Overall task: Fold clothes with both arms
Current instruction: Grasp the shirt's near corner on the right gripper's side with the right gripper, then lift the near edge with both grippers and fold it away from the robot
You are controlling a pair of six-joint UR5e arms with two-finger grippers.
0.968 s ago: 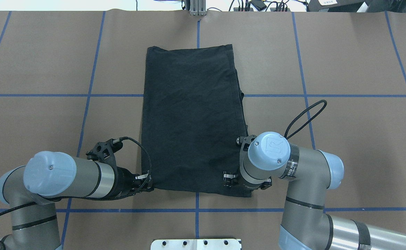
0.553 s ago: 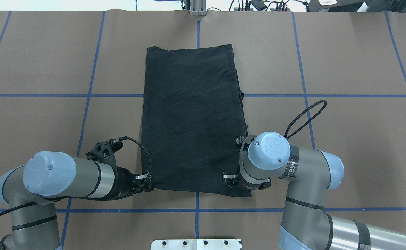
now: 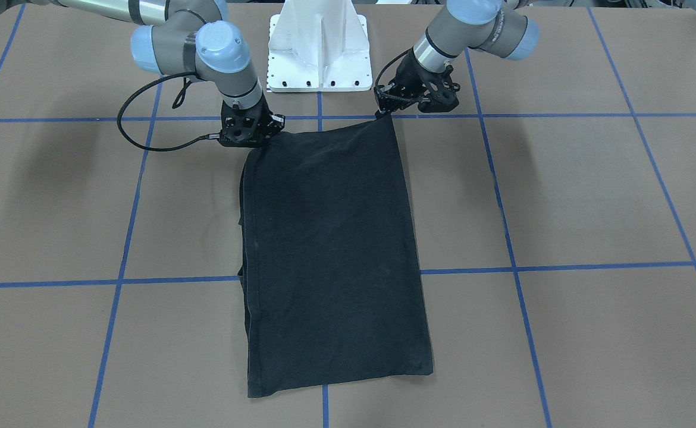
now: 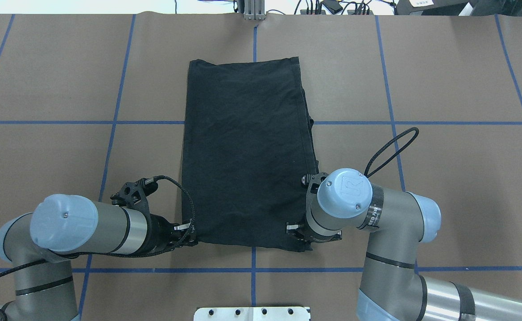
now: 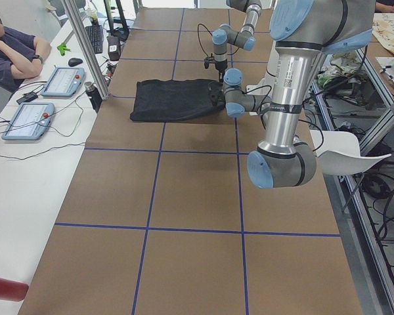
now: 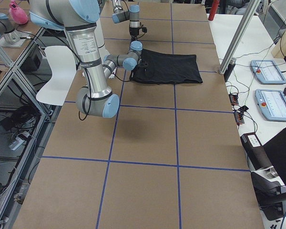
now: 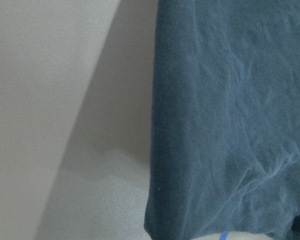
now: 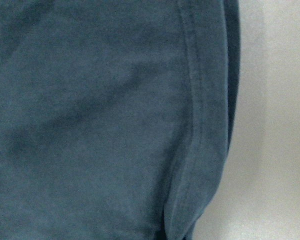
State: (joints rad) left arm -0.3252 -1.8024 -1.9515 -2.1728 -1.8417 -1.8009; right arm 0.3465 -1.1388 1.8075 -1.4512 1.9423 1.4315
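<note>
- The left hand [image 4: 190, 235], a small black two-finger piece, sits low at the near left corner of the black T-shirt [image 4: 247, 151]. In the front-facing view that corner rises to a point into it. I judge it clenched on the corner, though the fingers are too dark against the cloth to pick out singly.
- The right hand [image 3: 257, 138], also small and black, points straight down on the other near corner, and the cloth is drawn up into it. I judge it still closing on the shirt. From overhead its own wrist hides it.
- Holding both ends of one short edge lets that edge be lifted level and carried over as one piece, so the crease should fall straight.
- Each wrist view shows dark cloth close under the camera, with the shirt's side edge and pale counter beside it.
- The black T-shirt lies mid-counter as a long rectangle with no sleeves sticking out. Extra layers peep out along the robot's right side, and no print shows. Its far short edge lies flat towards the operators' side, so a near-to-far fold looks like the step in hand.
- The grey-silver left arm [image 4: 87, 227] reaches in low from the side, and the grey-silver right arm [image 4: 395, 209] stands over its corner. Both elbows are outside the cloth, which leaves the way forward free.
- The brown paper-covered counter [image 4: 457, 80] carries a blue tape grid, and the shirt straddles its centre line.
- A likely risk is that the stacked right-side layers slip apart if only the top one is pinched.
</note>
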